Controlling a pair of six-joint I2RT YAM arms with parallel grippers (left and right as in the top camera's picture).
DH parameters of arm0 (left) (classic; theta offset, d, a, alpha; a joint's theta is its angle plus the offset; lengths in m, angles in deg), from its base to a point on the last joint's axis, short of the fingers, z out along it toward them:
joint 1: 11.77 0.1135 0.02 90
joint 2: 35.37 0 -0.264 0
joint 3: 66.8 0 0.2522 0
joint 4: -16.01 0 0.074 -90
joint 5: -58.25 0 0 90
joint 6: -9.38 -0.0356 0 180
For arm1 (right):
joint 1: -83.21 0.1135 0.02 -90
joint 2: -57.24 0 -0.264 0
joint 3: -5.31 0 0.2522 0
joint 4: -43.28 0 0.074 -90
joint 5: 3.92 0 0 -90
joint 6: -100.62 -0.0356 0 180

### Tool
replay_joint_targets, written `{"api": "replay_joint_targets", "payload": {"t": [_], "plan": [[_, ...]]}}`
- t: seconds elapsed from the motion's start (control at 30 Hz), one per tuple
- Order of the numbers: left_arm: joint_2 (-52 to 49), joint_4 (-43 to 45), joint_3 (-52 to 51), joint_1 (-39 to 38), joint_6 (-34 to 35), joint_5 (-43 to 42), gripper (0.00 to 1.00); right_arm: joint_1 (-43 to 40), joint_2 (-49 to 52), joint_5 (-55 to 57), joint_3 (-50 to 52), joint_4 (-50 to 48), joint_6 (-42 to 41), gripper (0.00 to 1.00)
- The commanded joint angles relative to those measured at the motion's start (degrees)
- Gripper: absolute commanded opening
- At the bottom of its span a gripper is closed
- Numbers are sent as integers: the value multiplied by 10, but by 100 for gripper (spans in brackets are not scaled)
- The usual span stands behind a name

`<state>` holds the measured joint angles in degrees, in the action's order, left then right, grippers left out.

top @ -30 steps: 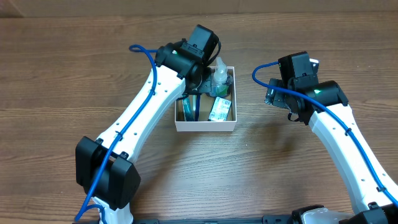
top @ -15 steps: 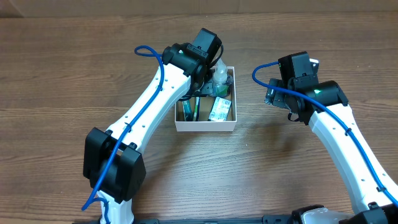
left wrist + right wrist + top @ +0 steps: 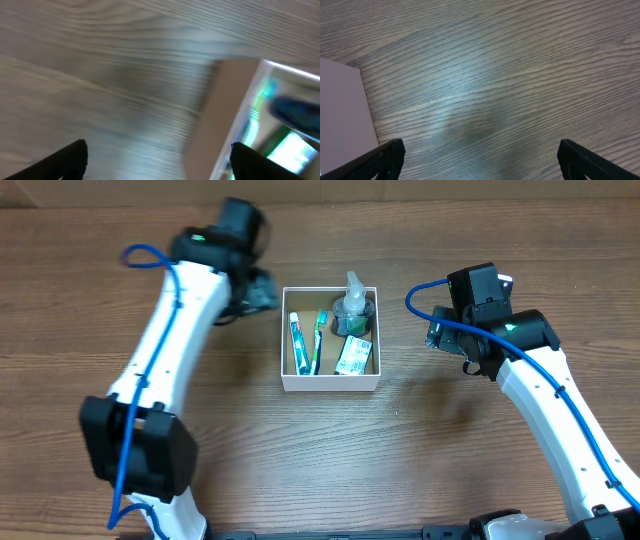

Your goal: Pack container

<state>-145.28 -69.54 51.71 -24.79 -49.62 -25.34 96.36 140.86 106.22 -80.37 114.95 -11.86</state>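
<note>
The container (image 3: 330,381), a small white box with a brown inside, sits mid-table. Inside it lie a toothpaste tube (image 3: 296,343), a green toothbrush (image 3: 318,338), a small clear bottle (image 3: 352,304) and a green-and-white packet (image 3: 353,356). My left gripper (image 3: 260,290) hovers just left of the box's far left corner, open and holding nothing. The blurred left wrist view shows the gripper (image 3: 159,162) over bare wood, with the container's wall (image 3: 212,115) at the right. My right gripper (image 3: 438,332) stands open to the right of the box; in its wrist view the gripper (image 3: 480,160) holds nothing.
The wooden tabletop (image 3: 450,450) surrounds the box on all sides. A corner of the container's white wall (image 3: 342,105) shows at the left of the right wrist view. Blue cables loop off both arms.
My left gripper has opened and swung left out of the container, uncovering the toothpaste and toothbrush inside. The right arm has not moved.
</note>
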Motion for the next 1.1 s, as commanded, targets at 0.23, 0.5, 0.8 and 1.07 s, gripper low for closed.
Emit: {"api": "replay_joint_targets", "payload": {"t": [0.23, 0.5, 0.8, 1.07], "plan": [[16, -17, 13, 85, -6, 0, 100, -2, -10, 8, -12, -3, -3, 100], [16, -17, 13, 85, -6, 0, 100, -2, -10, 8, -12, -3, -3, 100], [16, -17, 13, 85, -6, 0, 100, -2, -10, 8, -12, -3, -3, 100], [16, -17, 13, 85, -6, 0, 100, -2, -10, 8, -12, -3, -3, 100]]}}
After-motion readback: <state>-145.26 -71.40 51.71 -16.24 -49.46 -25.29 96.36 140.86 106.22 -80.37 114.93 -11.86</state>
